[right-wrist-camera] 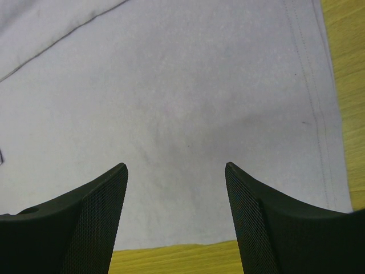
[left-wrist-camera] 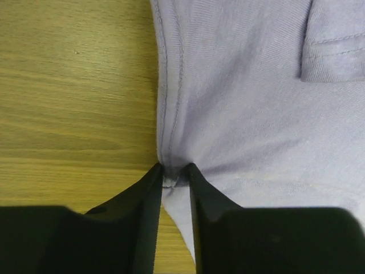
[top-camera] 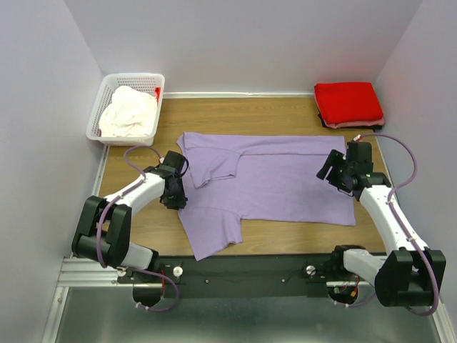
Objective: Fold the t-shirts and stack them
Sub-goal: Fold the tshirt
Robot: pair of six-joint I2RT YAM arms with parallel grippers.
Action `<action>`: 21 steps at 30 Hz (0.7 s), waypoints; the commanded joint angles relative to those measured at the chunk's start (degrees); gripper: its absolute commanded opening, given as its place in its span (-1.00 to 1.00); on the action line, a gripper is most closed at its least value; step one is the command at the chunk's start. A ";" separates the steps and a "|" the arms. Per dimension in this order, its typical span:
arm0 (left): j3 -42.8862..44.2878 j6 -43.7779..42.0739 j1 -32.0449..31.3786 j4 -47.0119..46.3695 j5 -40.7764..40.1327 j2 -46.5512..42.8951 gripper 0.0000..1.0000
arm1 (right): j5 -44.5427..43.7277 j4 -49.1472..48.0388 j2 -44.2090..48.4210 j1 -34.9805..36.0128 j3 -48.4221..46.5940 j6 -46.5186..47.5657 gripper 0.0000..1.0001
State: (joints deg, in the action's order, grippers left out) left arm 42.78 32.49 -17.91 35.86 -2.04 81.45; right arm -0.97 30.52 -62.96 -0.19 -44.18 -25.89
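The table [top-camera: 285,107] carries one purple shirt [top-camera: 285,186] spread flat across its middle. The shirt's long axis runs side to side, sleeves toward the left arm and straight bottom hem toward the right arm. A white basket [top-camera: 96,130] stands at the far left corner with a cream shirt [top-camera: 128,114] heaped inside. A folded red shirt [top-camera: 348,101] lies at the far right corner, well apart from the purple one. The left gripper [left-wrist-camera: 174,170] sits at the purple shirt's left edge, jaws drawn narrow, with a small pucker of the stitched border nipped between the tips. The right gripper [right-wrist-camera: 177,166] hangs over the hem end with jaws wide apart and nothing between them, the cloth lying smooth below. Judgement: the fold turns on the side-to-side axis. Each arm is nearest its own end, and the right end is not yet gripped.
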 commanded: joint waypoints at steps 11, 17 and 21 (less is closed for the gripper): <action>-1.21 1.52 -0.72 -0.26 0.90 -2.87 -1.00 | -5.00 0.94 2.05 -0.08 2.26 -0.56 0.57; -1.39 1.35 -0.72 0.27 1.78 -3.58 -1.00 | -6.67 3.92 -2.07 -0.16 2.17 -3.37 0.61; -1.83 1.09 -0.72 -0.26 3.35 -3.58 -1.00 | -7.38 7.09 -5.68 -1.92 0.42 -5.92 0.67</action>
State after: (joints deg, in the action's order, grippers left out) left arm 42.06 33.52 -18.39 35.73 -1.43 78.32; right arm -5.61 32.60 -65.67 -0.38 -42.57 -28.27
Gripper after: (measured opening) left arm 0.009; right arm 0.822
